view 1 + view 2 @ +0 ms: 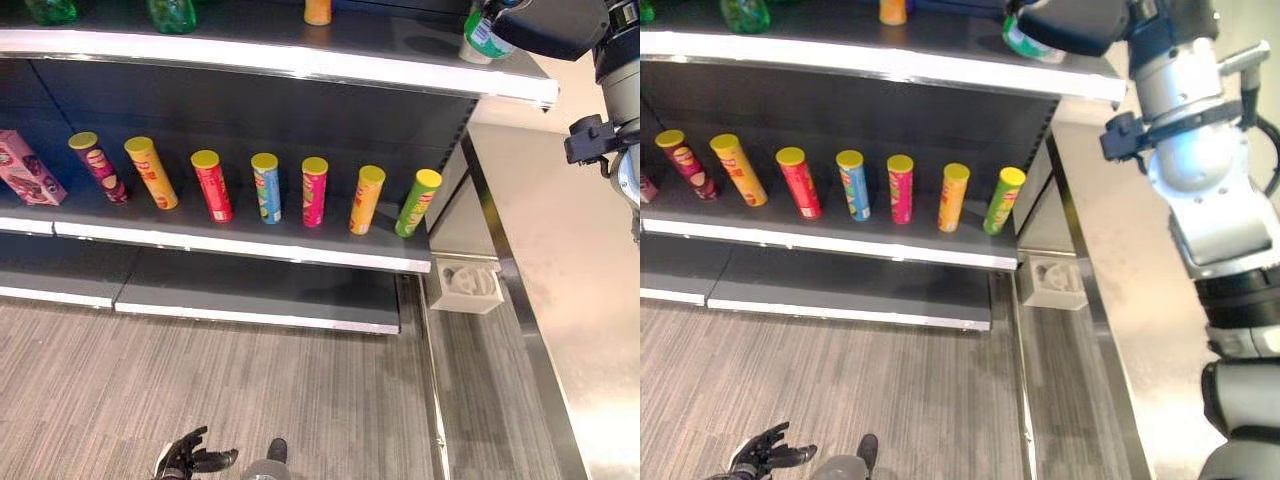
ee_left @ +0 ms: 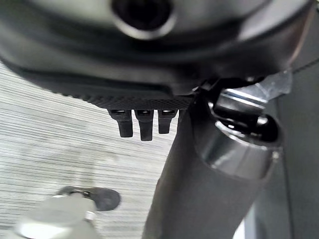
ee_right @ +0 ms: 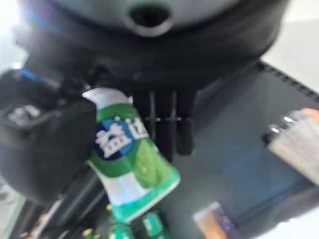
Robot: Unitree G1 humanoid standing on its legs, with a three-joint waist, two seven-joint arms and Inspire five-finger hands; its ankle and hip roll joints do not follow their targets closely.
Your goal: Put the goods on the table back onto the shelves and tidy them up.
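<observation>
Our right hand (image 3: 149, 99) holds the green bottle (image 3: 132, 159) over the top shelf's (image 1: 300, 60) right end; next we set it down upright.

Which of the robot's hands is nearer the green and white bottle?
Right. The right hand grips the green and white bottle over the top shelf; the left hand hangs low above the floor.

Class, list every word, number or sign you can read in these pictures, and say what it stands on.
Only one text can be quoted.
Green-and-white bottle held in the right hand: white characters "益达" on a blue patch.
Tube cans on the middle shelf: print too small.
Pink box: print too small.
</observation>
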